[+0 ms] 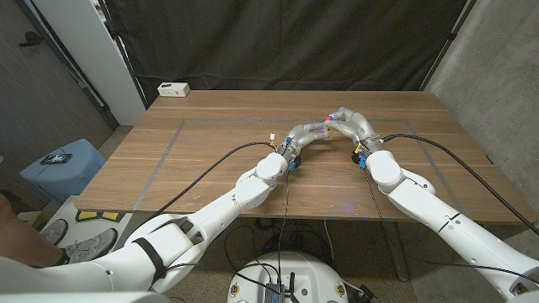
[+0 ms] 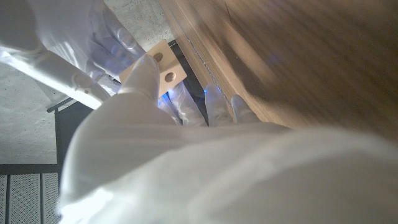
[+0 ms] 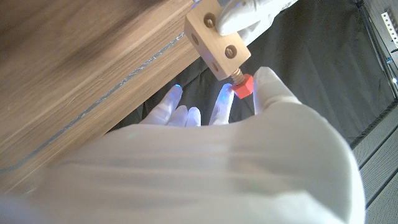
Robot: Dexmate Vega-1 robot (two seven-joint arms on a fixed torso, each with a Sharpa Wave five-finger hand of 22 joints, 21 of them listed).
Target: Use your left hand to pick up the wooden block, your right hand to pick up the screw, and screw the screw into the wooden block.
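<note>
Wooden table (image 1: pixel 210 160): both arms reach in from the near edge and meet above the far-centre area. A white power strip (image 1: pixel 173 88) sits at the far left corner, well apart from the work.

Left hand (image 1: pixel 310 135): lifted off the table, gripping the wooden block (image 3: pixel 214 37). In the left wrist view the block (image 2: pixel 158 67) sticks out past the fingers with two holes visible on one face. The right wrist view shows left fingertips (image 3: pixel 239 15) wrapped on the block's upper end. The hold looks firm, judged from how the block sits clear of the tabletop.

Right hand (image 1: pixel 349 126): also lifted, just beside the left one. Fingers are spread apart in the right wrist view, but the thumb side and one fingertip (image 3: pixel 221 102) close on the red head of the screw (image 3: pixel 242 85), so it pinches the screw while the rest of the fingers stay loose.

Screw: its threaded shank touches the block's end face and looks partly entered into a hole; depth cannot be told, as the shank is short and partly hidden.

Progress, as a judgement: both pick-ups done, screw aligned and started. Left to do: turn the screw until the head seats against the block. The head stands off the wood, so the task is not finished.
</note>
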